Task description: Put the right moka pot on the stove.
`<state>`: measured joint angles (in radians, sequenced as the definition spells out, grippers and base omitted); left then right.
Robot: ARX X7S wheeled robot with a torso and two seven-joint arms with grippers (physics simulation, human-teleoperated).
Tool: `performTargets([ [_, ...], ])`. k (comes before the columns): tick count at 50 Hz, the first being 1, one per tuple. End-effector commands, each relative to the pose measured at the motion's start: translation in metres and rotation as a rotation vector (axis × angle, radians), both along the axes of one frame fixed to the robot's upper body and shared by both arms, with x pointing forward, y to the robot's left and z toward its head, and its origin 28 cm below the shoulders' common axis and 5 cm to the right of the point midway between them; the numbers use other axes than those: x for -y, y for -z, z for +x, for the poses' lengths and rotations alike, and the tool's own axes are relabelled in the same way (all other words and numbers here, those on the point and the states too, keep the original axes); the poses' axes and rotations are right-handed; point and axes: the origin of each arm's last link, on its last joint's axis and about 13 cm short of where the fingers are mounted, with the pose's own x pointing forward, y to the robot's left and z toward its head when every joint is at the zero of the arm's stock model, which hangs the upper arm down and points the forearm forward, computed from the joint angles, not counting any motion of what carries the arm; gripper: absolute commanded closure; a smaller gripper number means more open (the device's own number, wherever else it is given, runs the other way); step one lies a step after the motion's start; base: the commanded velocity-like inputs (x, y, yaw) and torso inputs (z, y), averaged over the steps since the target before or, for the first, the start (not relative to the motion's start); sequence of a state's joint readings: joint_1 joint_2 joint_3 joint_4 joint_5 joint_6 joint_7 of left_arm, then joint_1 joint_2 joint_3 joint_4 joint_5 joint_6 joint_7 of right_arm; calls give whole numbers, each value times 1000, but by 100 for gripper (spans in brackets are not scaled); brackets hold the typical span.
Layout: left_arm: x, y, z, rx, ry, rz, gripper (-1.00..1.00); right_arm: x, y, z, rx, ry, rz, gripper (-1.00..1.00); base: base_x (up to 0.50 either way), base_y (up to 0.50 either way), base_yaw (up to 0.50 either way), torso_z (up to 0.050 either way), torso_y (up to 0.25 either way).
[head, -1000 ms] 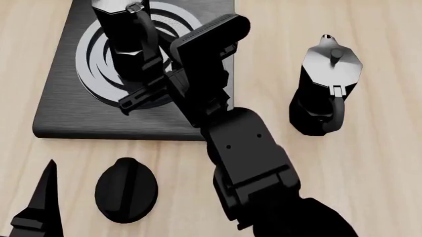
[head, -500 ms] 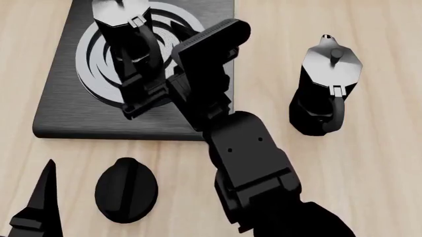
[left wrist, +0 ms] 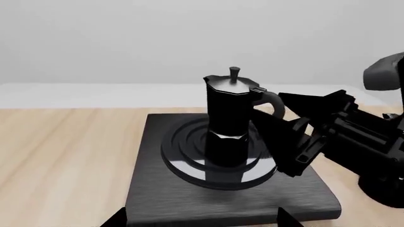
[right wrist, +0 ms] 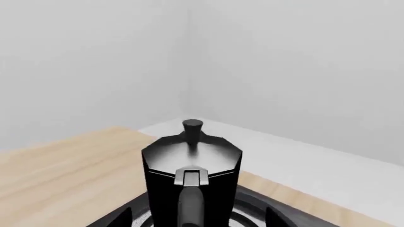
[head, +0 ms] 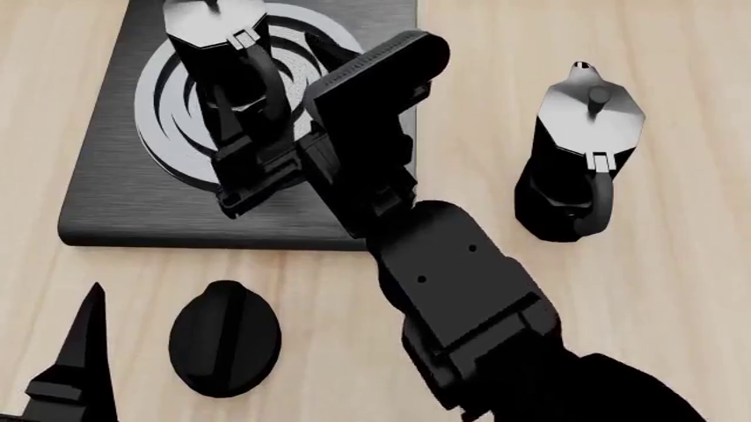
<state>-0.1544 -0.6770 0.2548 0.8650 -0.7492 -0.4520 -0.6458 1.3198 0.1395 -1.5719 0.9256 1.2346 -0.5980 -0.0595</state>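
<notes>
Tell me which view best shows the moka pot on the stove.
The left wrist view: the moka pot stands whole and upright on the stove burner rings, handle visible. The head view crops its lid at the frame's top edge; the right wrist view shows only its upper body and knob.

The wooden table (head: 657, 290) carries the stove (head: 118, 198) at the far left, a round knob (head: 223, 338) before it, and a moka pot (head: 581, 163) standing upright to the right.
</notes>
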Motion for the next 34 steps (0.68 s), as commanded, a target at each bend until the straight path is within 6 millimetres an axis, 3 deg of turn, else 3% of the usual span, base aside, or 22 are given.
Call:
performTargets([
  [1,0,0,1,-7,-1,-5,-100,10,-13,-40,22,5,6,-100,0,0,0,0,0],
  [22,0,-1,0,-5,-15,-17,-100,32,-36,-128,107,11,26,-100,0,0,0,0,0],
  [30,0,0,0,-5,-12,-16,-100,53,-33,-170,113,69,5,-100,0,0,0,0,0],
  [32,0,0,0,-4,-12,-16,-100,58,-17,-179,114,86,5,-100,0,0,0,0,0],
  [34,0,-1,0,-5,-11,-16,-100,63,-15,-189,118,103,7,-100,0,0,0,0,0],
])
